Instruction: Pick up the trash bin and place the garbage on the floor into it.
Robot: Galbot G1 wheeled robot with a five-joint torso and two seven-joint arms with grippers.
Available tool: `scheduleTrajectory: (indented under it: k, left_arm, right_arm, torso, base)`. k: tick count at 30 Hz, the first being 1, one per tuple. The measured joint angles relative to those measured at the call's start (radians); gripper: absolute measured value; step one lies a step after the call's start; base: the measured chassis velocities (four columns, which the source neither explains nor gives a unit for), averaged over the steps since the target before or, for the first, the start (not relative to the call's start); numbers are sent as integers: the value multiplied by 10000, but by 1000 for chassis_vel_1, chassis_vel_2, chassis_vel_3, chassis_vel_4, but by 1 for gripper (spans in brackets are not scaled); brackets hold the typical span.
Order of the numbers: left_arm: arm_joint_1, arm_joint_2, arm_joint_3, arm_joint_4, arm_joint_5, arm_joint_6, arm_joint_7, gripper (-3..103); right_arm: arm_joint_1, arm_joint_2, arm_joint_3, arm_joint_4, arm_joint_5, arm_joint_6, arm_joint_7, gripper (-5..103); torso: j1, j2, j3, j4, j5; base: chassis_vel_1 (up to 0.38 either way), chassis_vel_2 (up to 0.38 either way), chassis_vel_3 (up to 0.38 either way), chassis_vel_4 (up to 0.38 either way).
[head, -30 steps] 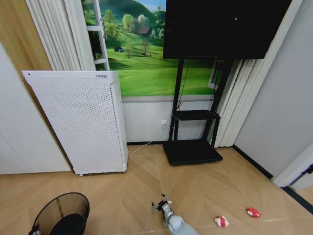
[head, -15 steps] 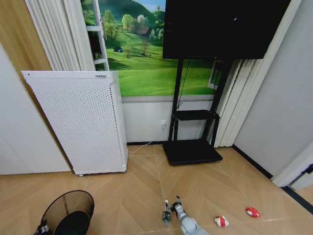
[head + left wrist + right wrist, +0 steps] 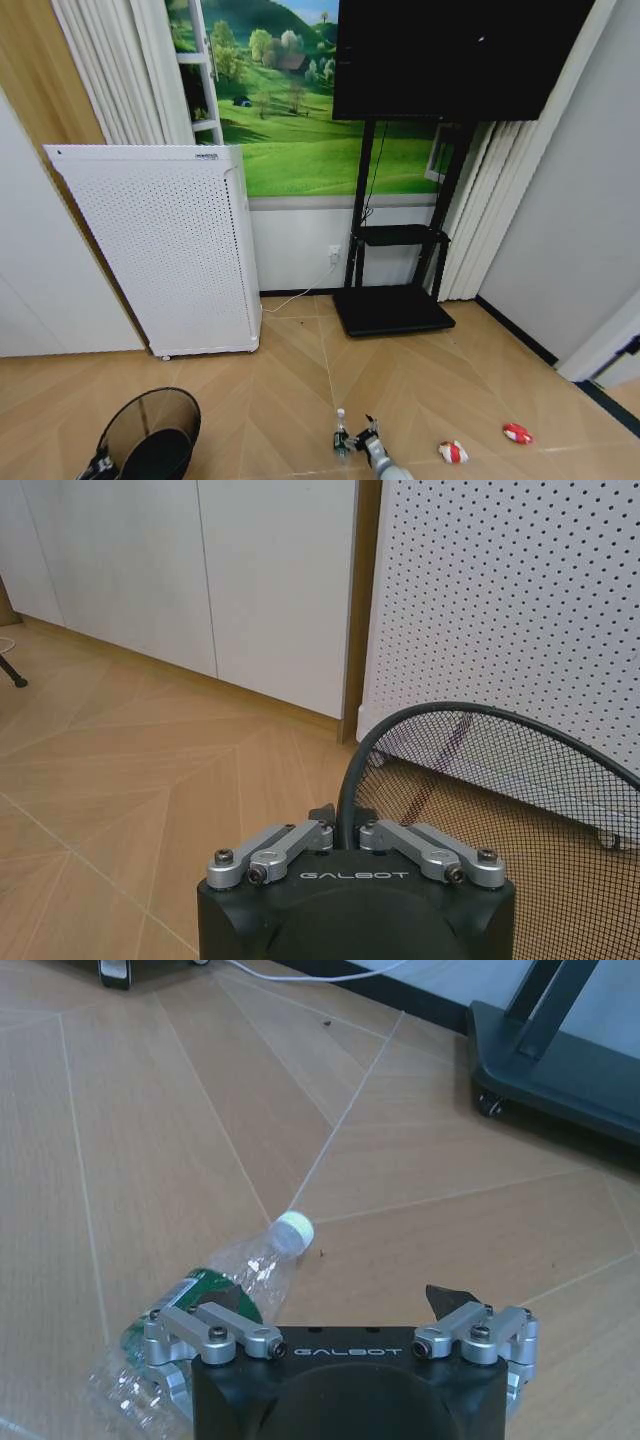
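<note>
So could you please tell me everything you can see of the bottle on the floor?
The bottle is clear, crumpled plastic with a green label and a white cap. It lies on its side on the floor, cap pointing away from the right tool. That tool is open, with the bottle beside one finger rather than centred between them; whether it touches is unclear. In the head view it lies left of the tool.

It looks like a home living room: a big dark television (image 3: 460,55) on a black wheeled stand (image 3: 395,300), a meadow mural (image 3: 300,110) behind it, pale curtains (image 3: 120,70), white cabinet doors (image 3: 200,580), a white perforated appliance (image 3: 165,250) and herringbone wood floor (image 3: 280,400).
</note>
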Motion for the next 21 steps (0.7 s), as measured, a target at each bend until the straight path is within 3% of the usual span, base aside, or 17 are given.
scheduleTrajectory:
  k: [21]
  left_arm:
    - [18,140,-110,198,0,-122,73,6]
  right_arm:
    - [-372,362,-231,-69,-127,401,-330,100]
  torso:
    - [0,0,0,0,-1]
  base:
    - [0,0,0,0]
